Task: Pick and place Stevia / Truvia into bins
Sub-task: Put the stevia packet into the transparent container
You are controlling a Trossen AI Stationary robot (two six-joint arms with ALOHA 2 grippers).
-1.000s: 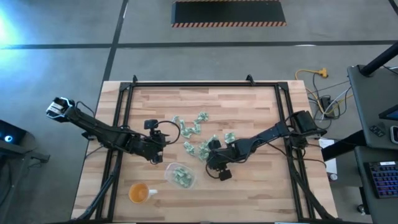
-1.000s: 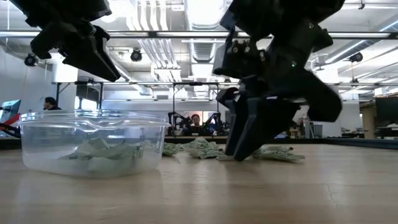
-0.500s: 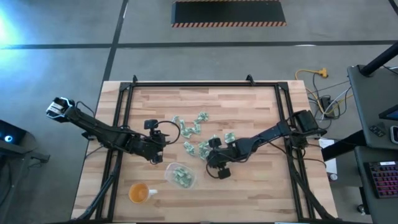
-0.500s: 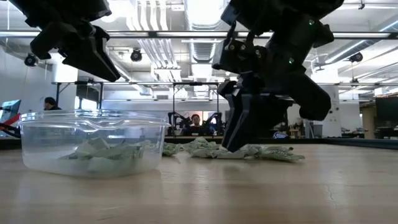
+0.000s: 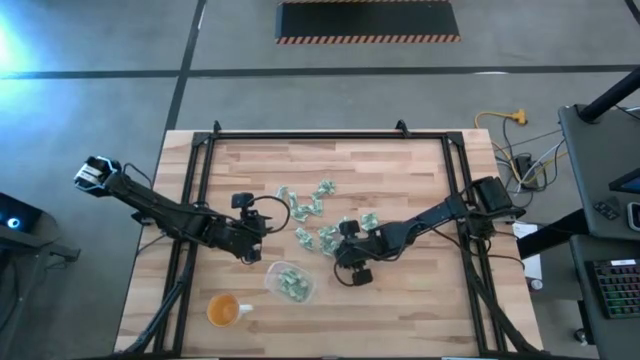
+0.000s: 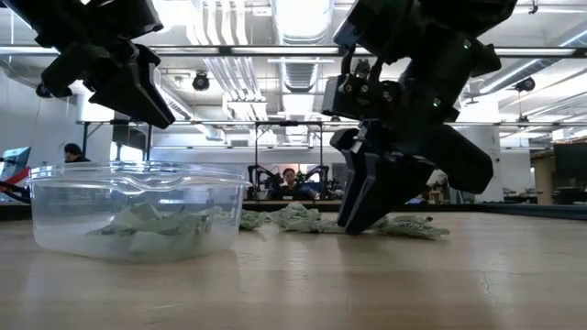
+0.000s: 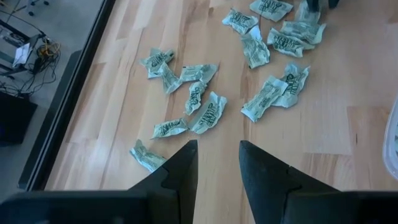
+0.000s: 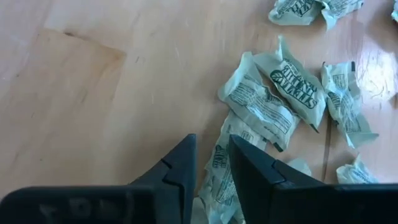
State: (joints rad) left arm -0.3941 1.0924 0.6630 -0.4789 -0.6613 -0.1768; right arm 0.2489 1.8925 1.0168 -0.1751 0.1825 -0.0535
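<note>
Several packets already lie in the clear tub (image 5: pixel 289 281) at the near edge of the bench (image 5: pixel 400 300), with an orange cup (image 5: pixel 223 311) beside it. Just beyond the tub, the right tool (image 5: pixel 345 262) is down at the near edge of the loose packets (image 5: pixel 318 212). In the right wrist view its fingers (image 8: pixel 177 171) are drawn close together with a pale green packet (image 8: pixel 219 168) lying between and under them, not yet gripped; the low view shows the fingertips at or just off the bench surface, cannot tell which. Step in hand, by my reading: the pick, fingers closing, grip not yet taken.

Left tool (image 5: pixel 256 250) hangs above the bench beside the tub, waiting. Its fingers (image 7: pixel 180 171) stand a little apart with nothing between them.

Farther back, the remaining packets are scattered across the middle of the bench, some overlapping, none stacked neatly.

Next move calls for a straight lift that takes only the one packet, since neighbours touch it, then a short carry toward the tub and release over its opening.
</note>
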